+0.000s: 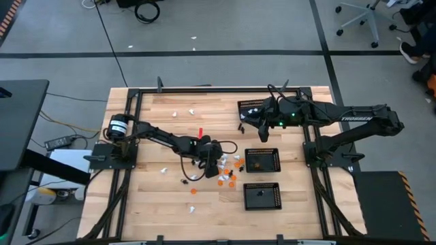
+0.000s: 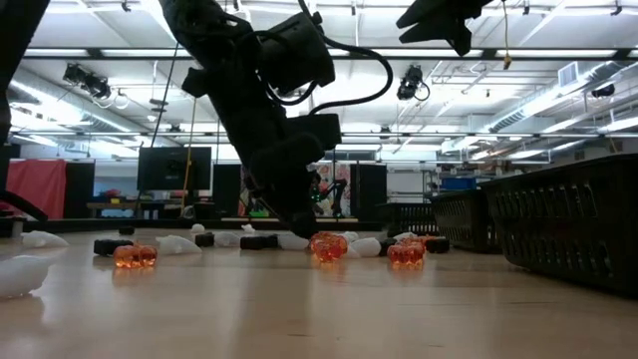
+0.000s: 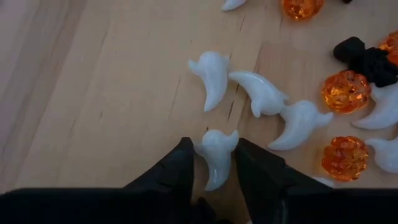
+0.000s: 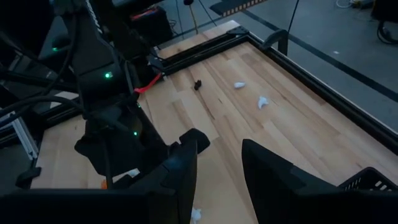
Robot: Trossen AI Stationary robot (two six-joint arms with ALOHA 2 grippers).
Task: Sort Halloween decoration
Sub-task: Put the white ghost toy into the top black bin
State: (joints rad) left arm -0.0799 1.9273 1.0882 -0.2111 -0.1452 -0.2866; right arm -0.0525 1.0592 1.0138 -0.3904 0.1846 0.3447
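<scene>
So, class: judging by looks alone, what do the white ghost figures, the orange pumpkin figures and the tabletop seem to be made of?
White ghost figures: probably smooth, opaque glossy plastic, with soft highlights. Orange pumpkin figures: likely translucent plastic or resin, glowing and sparkling. Tabletop: pale wood planks with visible grain and seams.

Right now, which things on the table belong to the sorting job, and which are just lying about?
Job:
- white ghosts, one between the left hand's fingers
- orange pumpkins
- black figures
- three mesh trays
- right hand, raised above the table

Lying about:
- red tag
- cables on the floor
- office chair
</scene>
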